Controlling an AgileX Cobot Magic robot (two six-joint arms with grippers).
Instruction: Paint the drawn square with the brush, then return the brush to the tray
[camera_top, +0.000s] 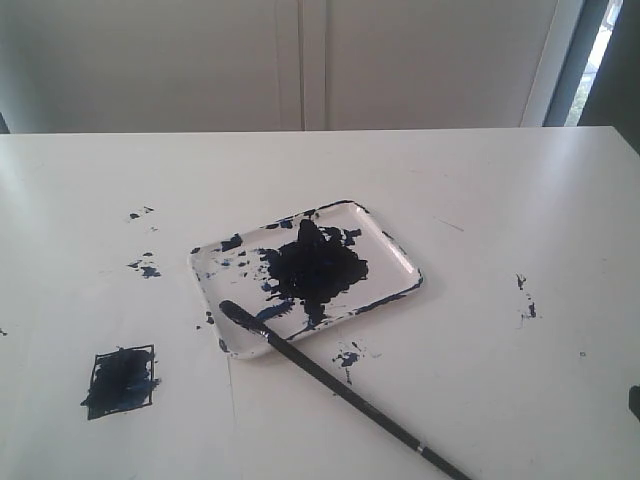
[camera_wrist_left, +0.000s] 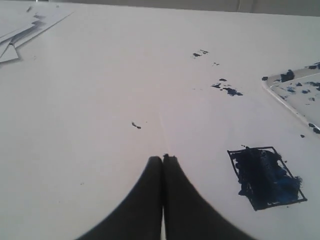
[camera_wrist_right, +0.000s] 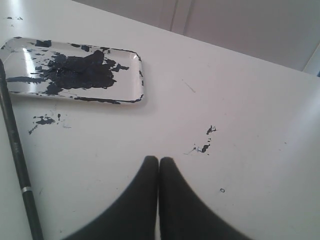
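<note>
The brush (camera_top: 340, 390) tip rests on the tray (camera_top: 392, 258) at centre frame. The drawn square (camera_top: 120, 382) at lower left is painted. The left tool (camera_wrist_left: 163, 159) and right tool (camera_wrist_right: 159, 160) are pressed together, empty.

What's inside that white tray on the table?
The tray holds a big black-blue paint patch and smaller splashes. The brush lays its blackened tip over the tray's near corner. The tray's floor beneath the patch is covered.
</note>
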